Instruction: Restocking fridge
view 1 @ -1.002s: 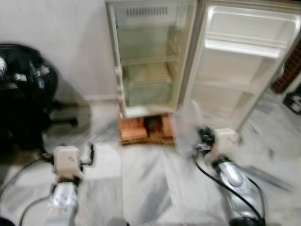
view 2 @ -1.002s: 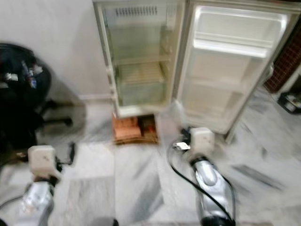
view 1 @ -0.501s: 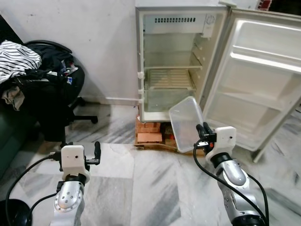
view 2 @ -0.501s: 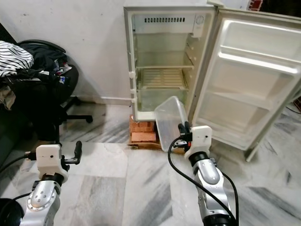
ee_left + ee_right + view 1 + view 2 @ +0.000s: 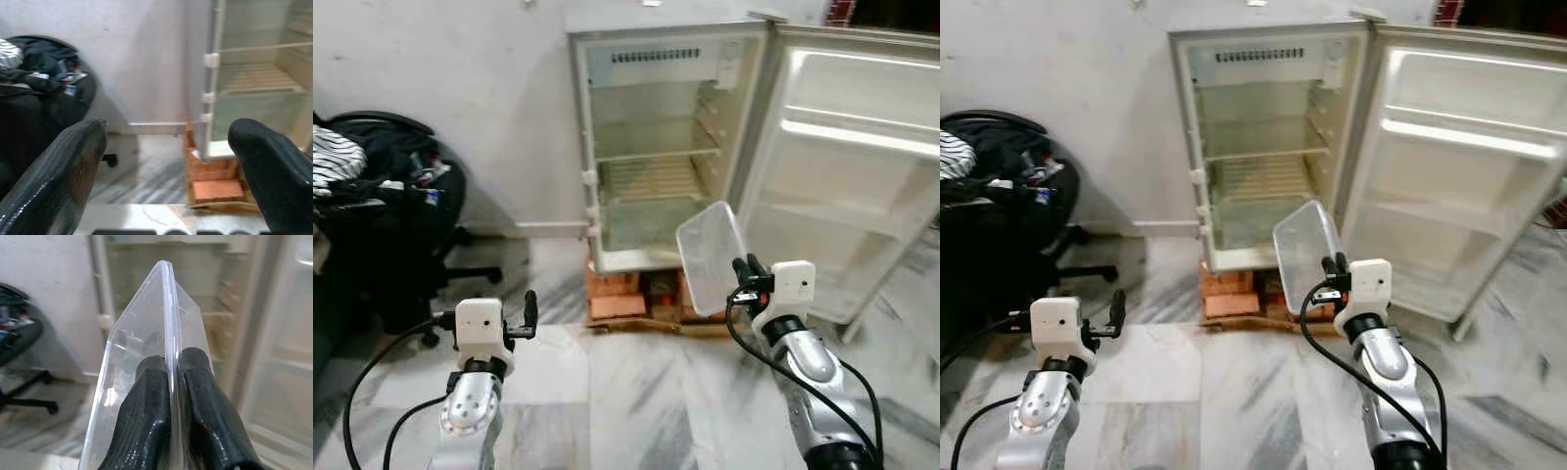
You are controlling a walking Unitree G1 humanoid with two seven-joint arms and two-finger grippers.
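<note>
The fridge stands at the top centre of the left eye view against a pale wall, its door swung wide to the upper right. Wire and glass shelves show inside, with nothing on them that can be made out. The fridge rests on bricks set on a marble floor.

The right gripper is in the right half of the frame, in front of the fridge's lower part. Its jaws are clenched on the rim of a clear tub, which stands tilted above the gripper, its open face turned toward the lower left of the frame. In the right wrist view the two black fingers press together on the tub's thin edge, one on each side of it. The tub is off the floor, near the fridge opening but outside it.

The left gripper is at the lower left, well apart from the fridge and tub. Its jaws are spread wide and grasp nothing; the left wrist view shows the two fingertips far apart, with wall, bricks and the fridge's left edge between them.

A black chair heaped with clothes sits at the far left.
</note>
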